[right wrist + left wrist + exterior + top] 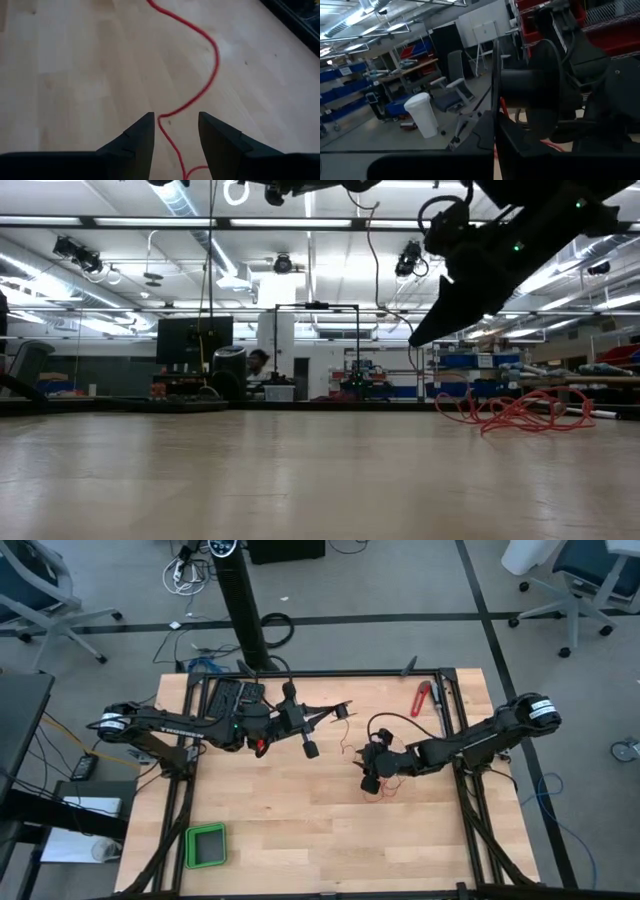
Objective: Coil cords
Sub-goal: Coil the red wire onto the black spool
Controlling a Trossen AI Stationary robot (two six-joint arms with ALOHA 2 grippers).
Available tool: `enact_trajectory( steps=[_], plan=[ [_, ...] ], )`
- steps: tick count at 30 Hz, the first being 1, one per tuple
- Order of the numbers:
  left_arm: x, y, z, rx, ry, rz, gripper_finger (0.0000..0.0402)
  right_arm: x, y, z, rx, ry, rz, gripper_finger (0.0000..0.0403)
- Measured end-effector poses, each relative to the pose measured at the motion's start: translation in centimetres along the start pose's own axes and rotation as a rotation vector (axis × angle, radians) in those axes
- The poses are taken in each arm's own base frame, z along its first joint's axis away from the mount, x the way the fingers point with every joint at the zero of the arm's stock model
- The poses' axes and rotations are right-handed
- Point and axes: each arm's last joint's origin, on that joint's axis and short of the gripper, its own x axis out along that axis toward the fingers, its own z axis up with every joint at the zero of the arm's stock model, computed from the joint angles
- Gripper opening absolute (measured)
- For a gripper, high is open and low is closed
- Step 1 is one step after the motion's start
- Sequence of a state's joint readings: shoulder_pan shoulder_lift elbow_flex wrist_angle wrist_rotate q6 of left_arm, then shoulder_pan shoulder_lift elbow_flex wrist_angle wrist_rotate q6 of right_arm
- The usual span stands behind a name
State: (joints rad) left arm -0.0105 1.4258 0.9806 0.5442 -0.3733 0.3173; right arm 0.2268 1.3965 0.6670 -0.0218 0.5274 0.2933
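A thin red cord lies in a loose heap [393, 784] on the wooden table right of centre; the low view shows it as a tangle [510, 410]. One strand [344, 735] rises from the table to my left gripper [346, 707], which is shut, level and high above the table's far middle. My right gripper [371, 782] slants down over the heap, open. In the right wrist view its fingers [176, 127] stand on either side of a strand [212, 50] that lies on the wood, without touching it. My left gripper is shut on a black spool at its fingertips, coming level from the table's left. A strand of the red cord hangs slack below the fingers, and the rest of the cord lies on the table. The place of contact is too small to tell more.
A red-handled hand tool [422, 698] lies at the far right by the black frame rail. A black keyboard-like object [232, 695] sits at the far left and a green tray [206, 845] near the front left. Bare wood stretches across the near half.
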Motion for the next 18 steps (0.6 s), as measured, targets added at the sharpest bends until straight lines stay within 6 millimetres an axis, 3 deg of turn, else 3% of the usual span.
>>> enact_trajectory(
  steps=[9, 12, 16, 18],
  plan=[
    [0.00, 0.05, 0.14, -0.009, -0.013, 0.004, 0.0006, 0.99, 0.17, 0.41, 0.020, -0.046, 0.027, 0.0142],
    [-0.01, 0.02, 0.14, -0.011, -0.012, 0.003, 0.0006, 0.98, 0.10, 0.28, 0.012, -0.033, 0.018, 0.0103],
    [-0.01, 0.01, 0.15, -0.012, -0.013, 0.003, 0.0006, 1.01, 0.11, 0.32, -0.003, -0.036, 0.022, 0.0018],
    [-0.01, -0.01, 0.08, -0.013, -0.007, 0.001, 0.0006, 0.99, 0.05, 0.18, -0.021, -0.022, 0.017, 0.0011]
  ],
)
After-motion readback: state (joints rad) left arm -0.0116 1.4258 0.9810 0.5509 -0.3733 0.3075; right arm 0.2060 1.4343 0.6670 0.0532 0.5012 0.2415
